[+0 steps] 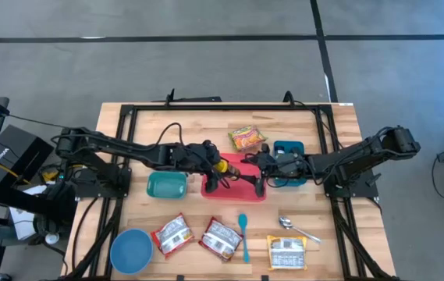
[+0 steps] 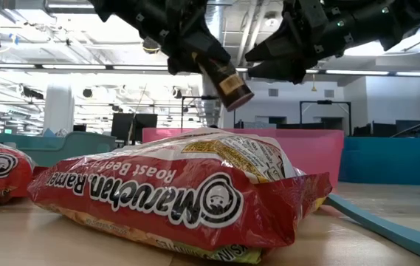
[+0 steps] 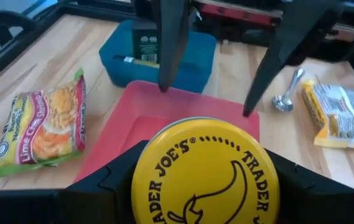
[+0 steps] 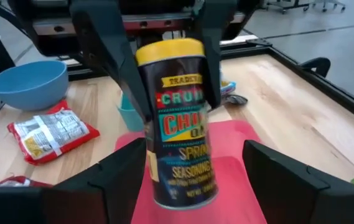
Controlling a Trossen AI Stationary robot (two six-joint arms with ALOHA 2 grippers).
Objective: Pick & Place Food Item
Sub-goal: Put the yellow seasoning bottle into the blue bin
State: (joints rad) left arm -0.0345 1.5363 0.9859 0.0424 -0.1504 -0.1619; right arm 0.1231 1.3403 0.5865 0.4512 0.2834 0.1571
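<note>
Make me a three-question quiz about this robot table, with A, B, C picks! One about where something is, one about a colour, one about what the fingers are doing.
1. Where is the seasoning jar?
A. above the pink tray
B. in the blue bowl
C. beside the spoon

2. What colour is the jar's lid?
A. green
B. yellow
C. white

3. The right gripper is:
A. shut on the jar
B. holding the spoon
C. open

Answers: 1 A, it hangs over the tray in the left gripper; 2 B, the left wrist view shows it yellow; 3 C, its fingers stand apart from the jar.

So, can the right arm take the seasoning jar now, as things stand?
Probably yes: the right pincer is open with the seasoning jar right before it, above the red tray. The left pincer holds the jar.
</note>
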